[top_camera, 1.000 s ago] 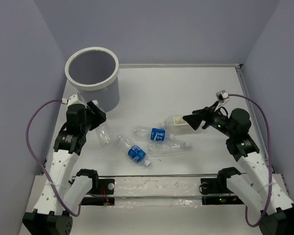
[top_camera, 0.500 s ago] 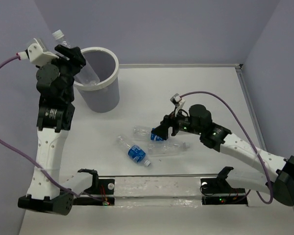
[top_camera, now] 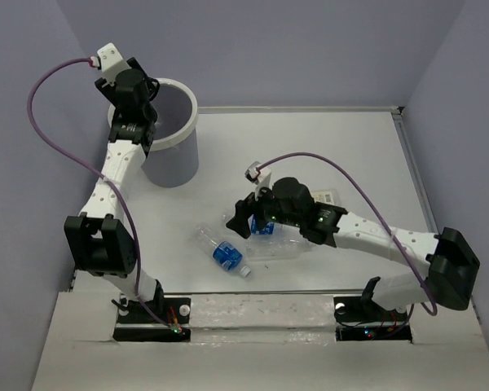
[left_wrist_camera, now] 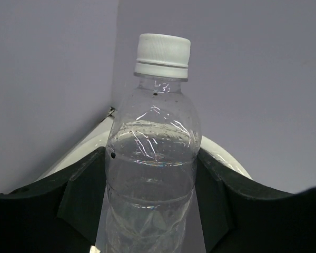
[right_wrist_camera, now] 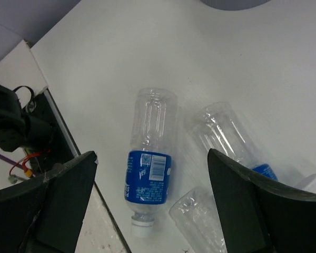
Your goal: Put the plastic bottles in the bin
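Your left gripper (top_camera: 141,91) is clamped on the plain bottle (left_wrist_camera: 151,158), cap up, raised at the far-left rim of the bin (top_camera: 192,114). I judge it is held there so that a release drops the bottle inside.

Your right gripper (right_wrist_camera: 150,158) hangs with its jaws wide and empty, well above the table, short of a blue-label bottle (right_wrist_camera: 147,176) that lies on it. It looks set for the next pick.

A second labelled bottle (right_wrist_camera: 229,139) and a bare bottle (right_wrist_camera: 197,216) lie just beside it.

**Robotics lab test cell, as you see it from above:** a white tabletop (top_camera: 326,147) boxed on three sides by plain lavender walls (top_camera: 269,49), a left arm (top_camera: 114,179) and a right arm (top_camera: 367,236) bolted at its near edge, purple cables (top_camera: 306,154) trailing.
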